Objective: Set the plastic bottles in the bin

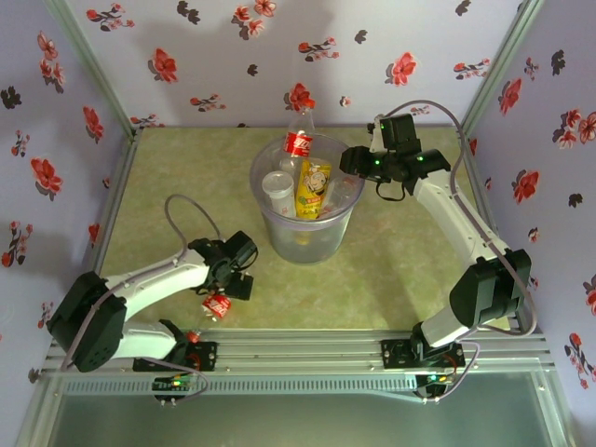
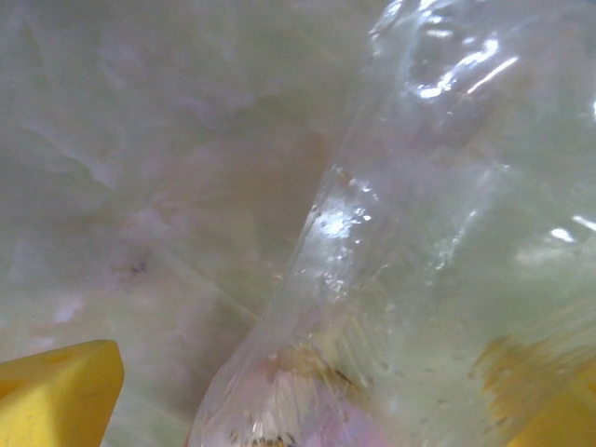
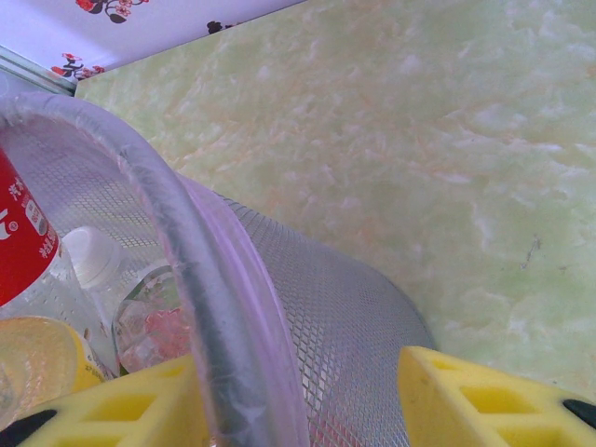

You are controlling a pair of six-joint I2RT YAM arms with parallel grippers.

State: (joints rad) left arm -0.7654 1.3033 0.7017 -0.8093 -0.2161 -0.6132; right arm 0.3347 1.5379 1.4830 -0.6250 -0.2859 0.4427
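Bin (image 1: 328, 237): stands upright on the table (image 1: 419, 261), near the middle towards the back. It is round and see-through, with a rolled rim and a fine mesh pattern on the wall in the right wrist view.
In the bin: four bottles can be made out, packed close together.
Red-labelled bottle (image 1: 298, 142): upright at the back of the bin, with its neck rising above the rim.
Yellow-labelled bottle (image 1: 314, 188): in the middle of the bin, just in front of the red-labelled one and leaning slightly.
White-topped bottle (image 1: 277, 189): clear, at the left side of the bin, just beside the yellow-labelled one.
Loose bottle (image 1: 216, 304): clear with a red label, lying on the table in front of the bin and to its left, well outside it.
Left gripper (image 1: 233, 285): low over the loose bottle. In the wrist view the clear body (image 2: 400, 279) lies between the yellow fingers (image 2: 56, 396). That finger stands off the plastic, so the jaws are spread, not clamped.
Right gripper (image 1: 350, 166): at the bin's right rim (image 3: 191, 242). The jaws are spread across the rim, one finger (image 3: 140, 410) inside the bin and the other outside the wall. It carries nothing.
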